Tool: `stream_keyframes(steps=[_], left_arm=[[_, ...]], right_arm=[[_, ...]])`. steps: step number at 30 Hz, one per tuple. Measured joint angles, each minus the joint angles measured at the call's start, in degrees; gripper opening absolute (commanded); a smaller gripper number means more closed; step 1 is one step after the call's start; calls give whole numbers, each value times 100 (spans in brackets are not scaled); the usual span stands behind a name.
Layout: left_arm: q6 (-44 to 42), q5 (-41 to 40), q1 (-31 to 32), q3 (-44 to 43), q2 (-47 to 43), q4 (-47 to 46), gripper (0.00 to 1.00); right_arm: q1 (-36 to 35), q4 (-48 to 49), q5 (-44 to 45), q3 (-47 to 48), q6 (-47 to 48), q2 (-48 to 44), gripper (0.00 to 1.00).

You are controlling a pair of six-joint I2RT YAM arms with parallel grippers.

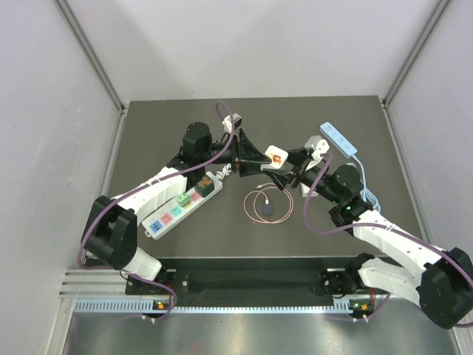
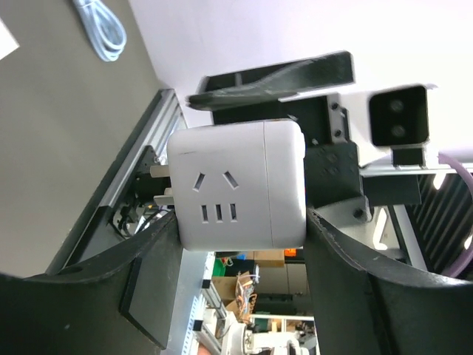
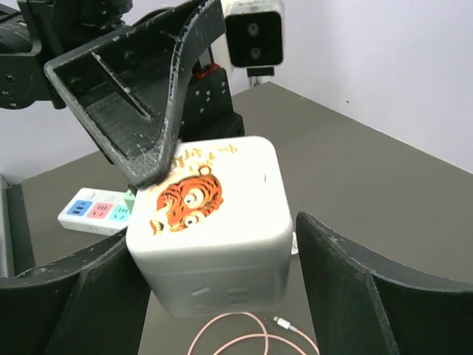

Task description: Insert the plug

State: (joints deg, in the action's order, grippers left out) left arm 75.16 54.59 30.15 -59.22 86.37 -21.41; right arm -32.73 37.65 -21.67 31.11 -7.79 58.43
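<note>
The plug is a white cube adapter with a tiger sticker on one face, held in the air over the middle of the table. My left gripper is shut on it, with both black fingers pressed against its sides, and its metal prongs stick out to one side. My right gripper straddles the same cube from the opposite side and is open. A clear gap shows between its right finger and the cube. The white power strip with coloured sockets lies on the table to the left.
A coiled pink cable lies on the mat just below the grippers. A light blue power strip sits at the back right with its cord trailing along the right edge. The two arms meet nose to nose mid-table.
</note>
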Motion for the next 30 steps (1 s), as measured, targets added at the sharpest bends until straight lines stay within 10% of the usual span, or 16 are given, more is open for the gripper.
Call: stream_keyframes(steps=[9,14,17,24,30], left_arm=[[151,157,35,0,-2,-321,0],[221,195,70,0,0,-402,0],[229,219,87,0,0,-424,24],[-192,227,109,-76,-4,-61,62],[-863,109,144,-343,-76,826,70]], right_arm=[[293,50,-675,-9,-37,-94,66],[363,170,-861,-35,9,-101,24],[378,216,-933,-35,31,-101,0],[378,-107,-992,-37,260,-238,0],[376,-249,-1014,-107,302,-302,0]])
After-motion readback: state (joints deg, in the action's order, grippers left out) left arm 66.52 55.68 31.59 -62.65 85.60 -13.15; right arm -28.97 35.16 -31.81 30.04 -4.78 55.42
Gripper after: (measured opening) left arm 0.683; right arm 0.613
